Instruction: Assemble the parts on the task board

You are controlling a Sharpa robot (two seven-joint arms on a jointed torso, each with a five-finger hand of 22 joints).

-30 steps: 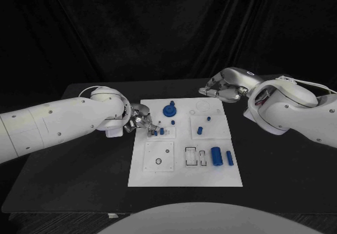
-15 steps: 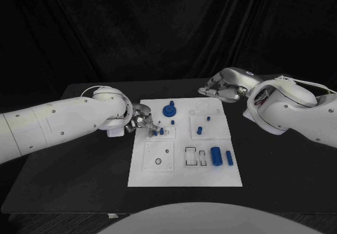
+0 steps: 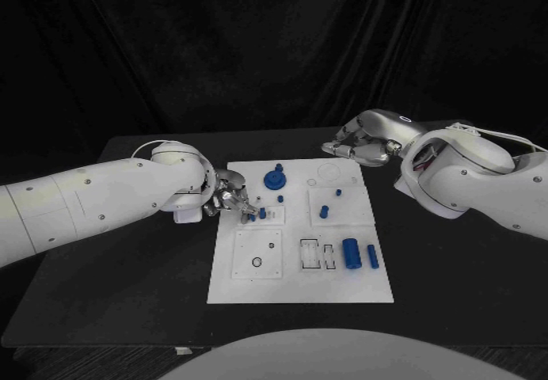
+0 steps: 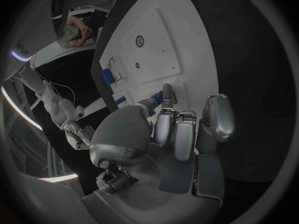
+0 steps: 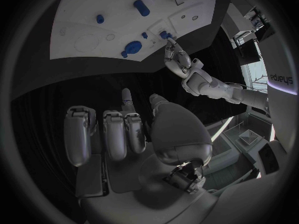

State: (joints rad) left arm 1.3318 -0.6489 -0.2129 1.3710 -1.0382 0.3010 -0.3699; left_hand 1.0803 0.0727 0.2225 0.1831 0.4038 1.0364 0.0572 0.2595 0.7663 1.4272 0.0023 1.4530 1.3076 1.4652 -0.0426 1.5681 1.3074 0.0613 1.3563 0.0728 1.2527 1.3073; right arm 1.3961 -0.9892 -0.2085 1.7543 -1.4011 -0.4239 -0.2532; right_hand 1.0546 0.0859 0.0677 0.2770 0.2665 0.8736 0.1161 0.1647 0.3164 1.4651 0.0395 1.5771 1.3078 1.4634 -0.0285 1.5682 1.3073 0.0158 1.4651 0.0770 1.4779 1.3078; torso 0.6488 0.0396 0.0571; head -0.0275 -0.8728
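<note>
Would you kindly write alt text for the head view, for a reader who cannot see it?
The robot's left hand reaches for a small blue peg at the left edge of the white task board on a black table. The right hand hovers, holding nothing, past the board's far right corner. More blue parts, including a large blue cylinder, sit across the board.

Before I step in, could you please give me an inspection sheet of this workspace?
Surface: black table, bare around the board.
Job's things: white task board mid-table; blue parts on it, among them a large cylinder and a round knobbed piece.
Clutter: nothing seen.
Hands: left hand reaches for a small blue part at the board's left edge; right hand hovers beyond the far edge, fingers curled, holding nothing.
Cables: thin cable along the right arm.
Surroundings: dark curtain behind.
</note>
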